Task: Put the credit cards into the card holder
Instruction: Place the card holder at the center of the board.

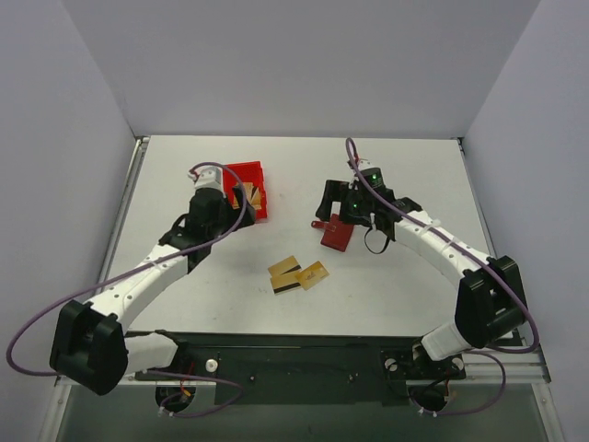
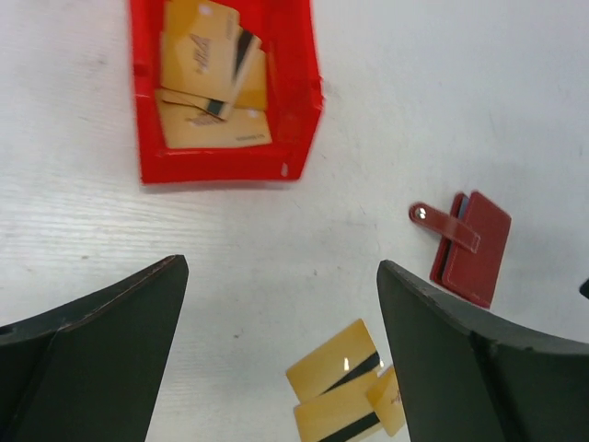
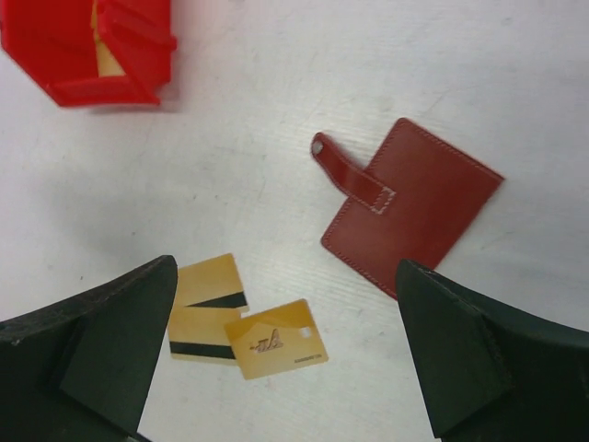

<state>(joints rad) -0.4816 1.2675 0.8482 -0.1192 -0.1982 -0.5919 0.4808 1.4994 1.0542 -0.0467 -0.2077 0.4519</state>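
Three gold-tan credit cards (image 1: pixel 296 273) lie overlapping on the table's middle; two show a dark stripe (image 3: pixel 207 293) and one lies face up (image 3: pixel 276 339). More credit cards (image 2: pixel 207 69) sit in a red bin (image 2: pixel 299 101). The dark red card holder (image 1: pixel 338 234) lies flat on the table with its snap tab (image 3: pixel 345 170) sticking out. My right gripper (image 1: pixel 339 204) hangs open just behind the card holder (image 3: pixel 414 216), nothing between its fingers. My left gripper (image 1: pixel 213 214) stands open beside the bin, above bare table (image 2: pixel 281 276), with the loose cards (image 2: pixel 336 364) near its right finger.
The red bin (image 1: pixel 248 189) stands at the back left of the white table, close to my left wrist. Grey walls close in the table on three sides. A metal rail (image 1: pixel 304 345) runs along the near edge between the arm bases.
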